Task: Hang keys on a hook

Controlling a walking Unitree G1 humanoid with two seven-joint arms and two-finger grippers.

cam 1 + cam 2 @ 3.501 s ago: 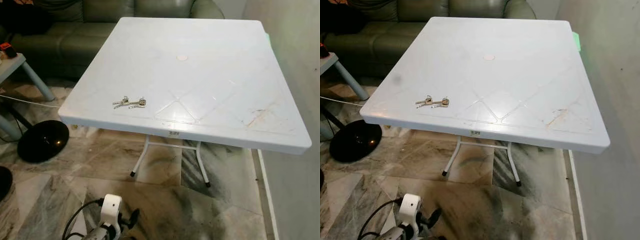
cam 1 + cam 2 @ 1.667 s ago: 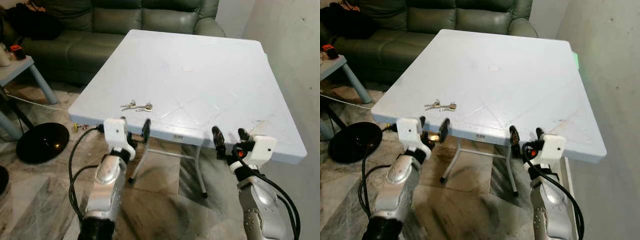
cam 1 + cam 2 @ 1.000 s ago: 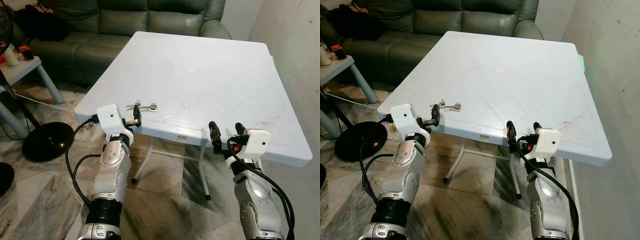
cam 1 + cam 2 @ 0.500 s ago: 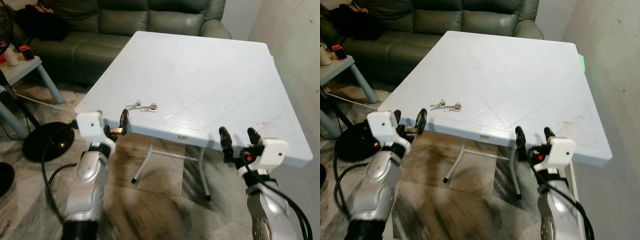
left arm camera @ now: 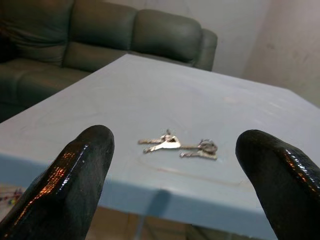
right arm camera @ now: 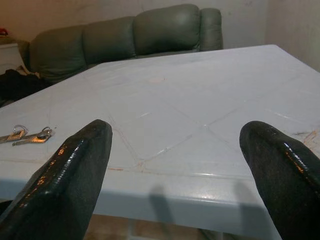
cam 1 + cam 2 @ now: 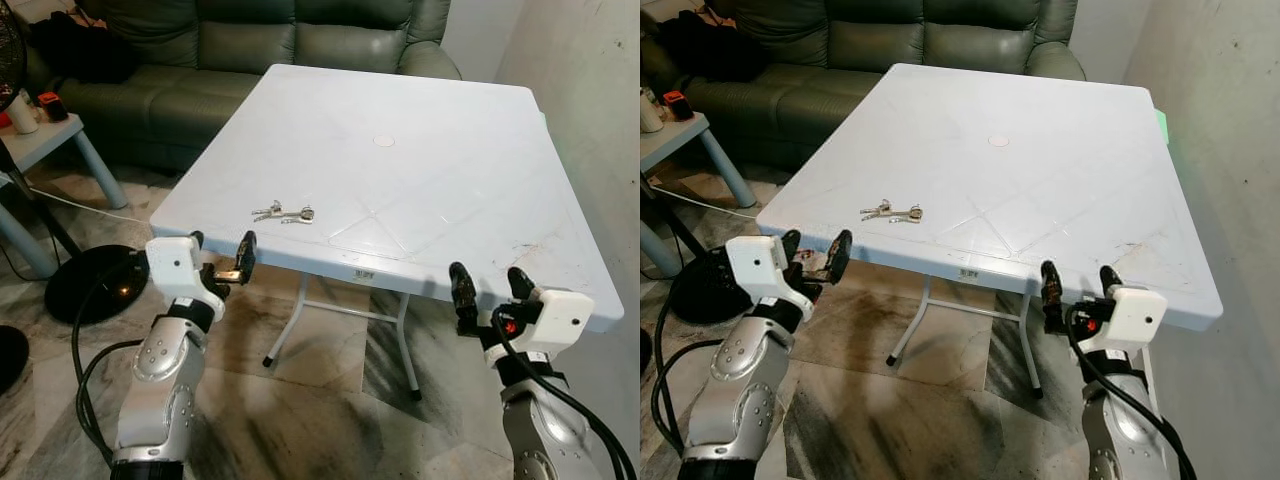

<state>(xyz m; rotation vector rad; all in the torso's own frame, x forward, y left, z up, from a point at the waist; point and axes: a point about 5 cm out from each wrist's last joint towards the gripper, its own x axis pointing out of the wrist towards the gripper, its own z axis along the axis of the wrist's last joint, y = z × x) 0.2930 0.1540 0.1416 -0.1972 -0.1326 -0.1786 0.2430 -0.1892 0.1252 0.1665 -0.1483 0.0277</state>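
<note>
A bunch of silver keys (image 7: 284, 212) lies flat on the white plastic table (image 7: 430, 170), close to its near left edge. My left gripper (image 7: 221, 252) is open, held just short of that edge and below the keys, its fingers (image 5: 75, 180) framing the keys (image 5: 177, 145) in the left wrist view. My right gripper (image 7: 490, 288) is open too, raised before the table's near right edge, well away from the keys (image 6: 27, 136).
A green sofa (image 7: 250, 50) stands behind the table. At the left are a small side table (image 7: 50, 135) and a black fan base (image 7: 90, 285) with a cable on the marble floor. A pale wall (image 7: 590, 90) runs along the right.
Both arms rose from low down to table-edge height. My left gripper drew back a little from the table edge over the last second. The keys have not moved; the camera shifted.
</note>
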